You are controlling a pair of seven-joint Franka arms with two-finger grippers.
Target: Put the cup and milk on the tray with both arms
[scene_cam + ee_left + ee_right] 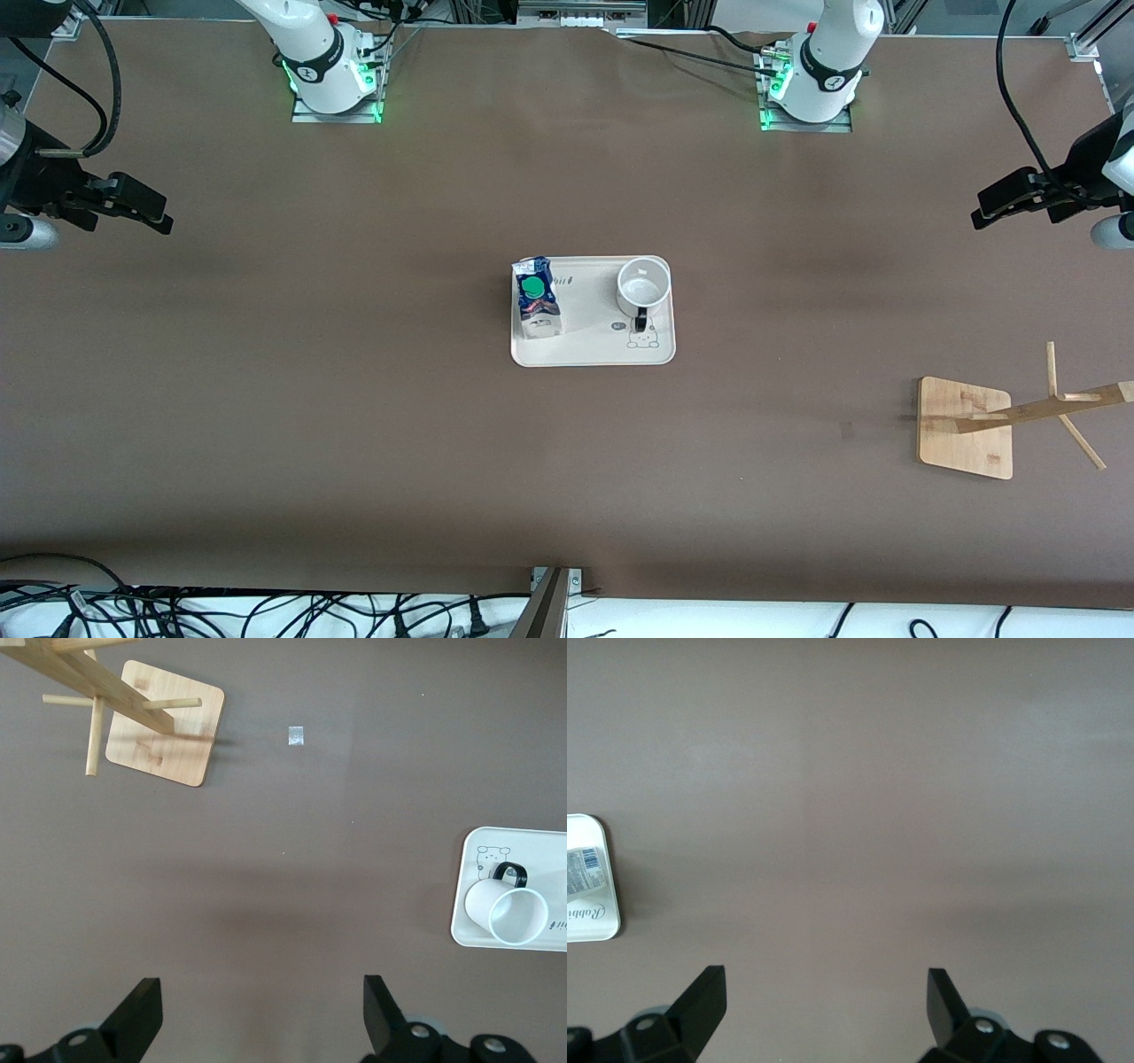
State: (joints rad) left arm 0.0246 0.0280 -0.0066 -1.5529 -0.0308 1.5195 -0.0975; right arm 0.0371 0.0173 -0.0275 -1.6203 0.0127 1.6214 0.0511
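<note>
Sitting on the tray [592, 347] mid-bench: milk [538, 299] and cup [642, 287], well clear of both sets of jaws.

Judging near to far: carton light, crushable, blue-white with green cap, best pinched across flat sides; mug stiff, slick, breakable, white with black handle, best taken at the rim. Left gripper [262, 1005] and right gripper [825, 1001] spread wide, empty, waiting over bare bench at either end.

One tray [592, 353], one cup [641, 286], one milk carton [537, 298], one wooden stand [966, 427], two robot arms, two pincers, left pincer [1005, 199], right pincer [133, 206], one worktop [354, 399]
</note>
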